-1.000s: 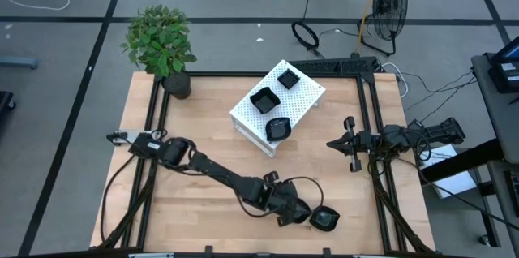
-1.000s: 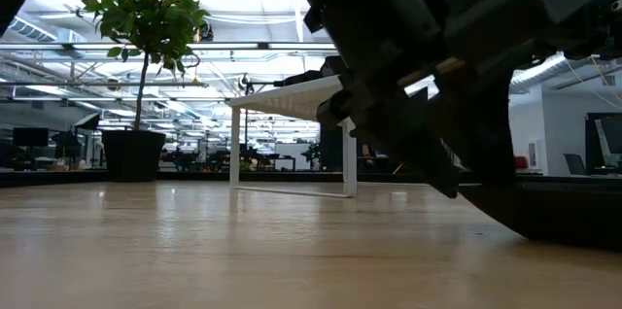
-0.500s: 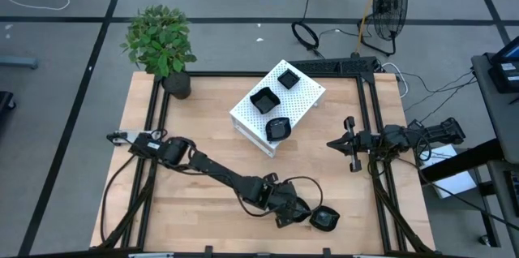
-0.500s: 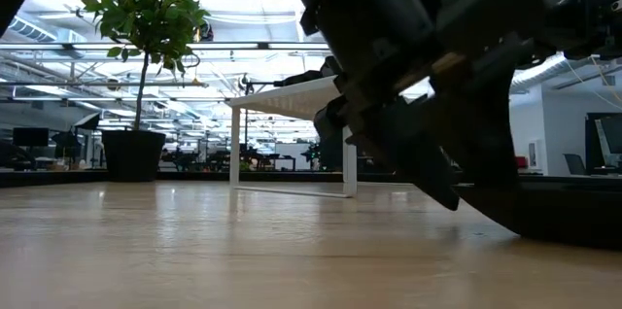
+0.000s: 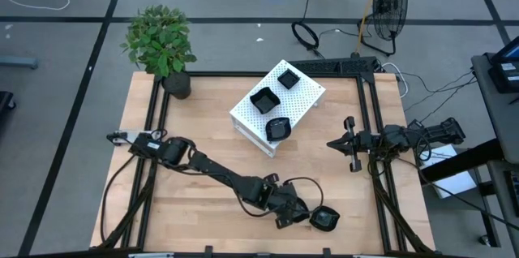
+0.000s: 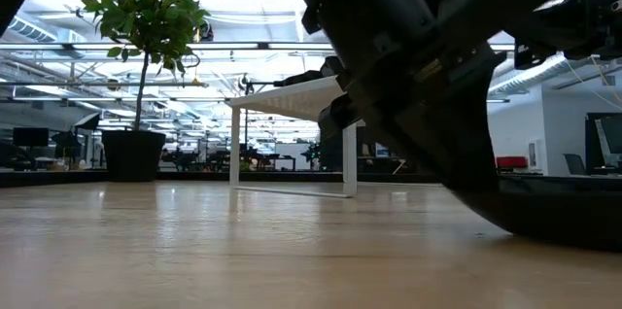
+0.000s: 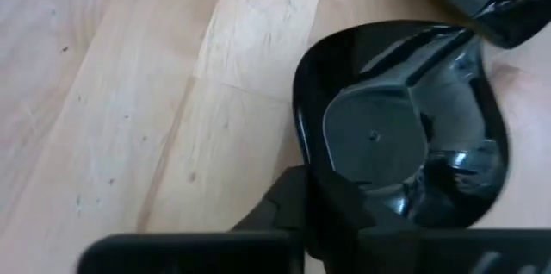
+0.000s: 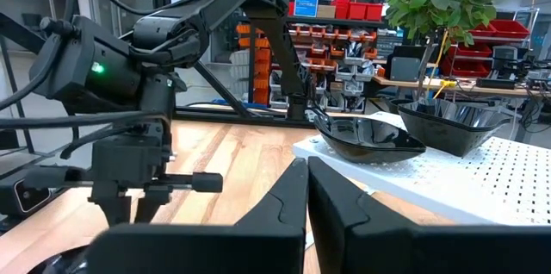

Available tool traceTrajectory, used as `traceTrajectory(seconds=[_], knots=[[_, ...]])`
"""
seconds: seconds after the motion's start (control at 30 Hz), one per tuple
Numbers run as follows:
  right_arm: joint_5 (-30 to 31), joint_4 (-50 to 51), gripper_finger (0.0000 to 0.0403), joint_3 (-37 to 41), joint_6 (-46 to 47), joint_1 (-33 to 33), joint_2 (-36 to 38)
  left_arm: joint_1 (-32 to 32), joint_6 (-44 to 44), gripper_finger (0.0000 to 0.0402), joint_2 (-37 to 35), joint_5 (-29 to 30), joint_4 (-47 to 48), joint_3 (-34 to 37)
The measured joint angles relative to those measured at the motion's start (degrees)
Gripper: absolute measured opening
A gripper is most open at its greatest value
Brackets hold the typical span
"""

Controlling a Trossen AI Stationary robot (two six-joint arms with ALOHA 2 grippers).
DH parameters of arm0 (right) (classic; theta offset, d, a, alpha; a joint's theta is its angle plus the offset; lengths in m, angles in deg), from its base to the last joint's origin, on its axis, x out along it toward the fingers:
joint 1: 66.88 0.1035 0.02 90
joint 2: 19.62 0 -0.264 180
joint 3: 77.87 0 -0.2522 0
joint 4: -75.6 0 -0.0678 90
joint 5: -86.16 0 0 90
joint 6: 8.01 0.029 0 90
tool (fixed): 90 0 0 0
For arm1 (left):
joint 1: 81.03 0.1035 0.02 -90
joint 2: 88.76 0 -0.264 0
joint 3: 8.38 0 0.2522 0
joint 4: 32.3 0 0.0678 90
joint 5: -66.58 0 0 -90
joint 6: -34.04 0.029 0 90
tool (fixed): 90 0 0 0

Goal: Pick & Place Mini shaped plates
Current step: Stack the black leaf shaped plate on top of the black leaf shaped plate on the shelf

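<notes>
In the high view the left arm stretches from the left edge of the counter down toward the lower middle of the frame, where the left pincer meets a glossy black plate lying near the counter's bottom edge. The left wrist view shows that plate flat on the wood with a rounded rim, and one dark finger reaches over its near edge onto the inside; whether the pincer is clamped on the rim or only set against it cannot be told. In the upper middle of the high view a white box with a perforated top stands at an angle, carrying three more black plates: a small square one at its upper end, a larger one in the middle and a third at its lower end. The right arm waits at the right side of the counter, well apart from the box, and the right pincer has its fingers pressed together with nothing between them. A potted plant stands at the counter's upper left corner.
</notes>
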Motion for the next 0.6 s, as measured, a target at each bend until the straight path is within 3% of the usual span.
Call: traceTrajectory(seconds=[0.27, 0.6], knots=[[-0.01, 0.0, 0.0, 0.01, 0.0, 0.01, 0.01, 0.0, -0.71, 0.0006, -2.87, -0.99, 0.76, -0.02], [0.0, 0.0, 0.0, 0.02, 0.0, 0.01, 0.02, -0.63, -3.3, 0.0005, -14.22, 2.64, 1.02, -0.02]])
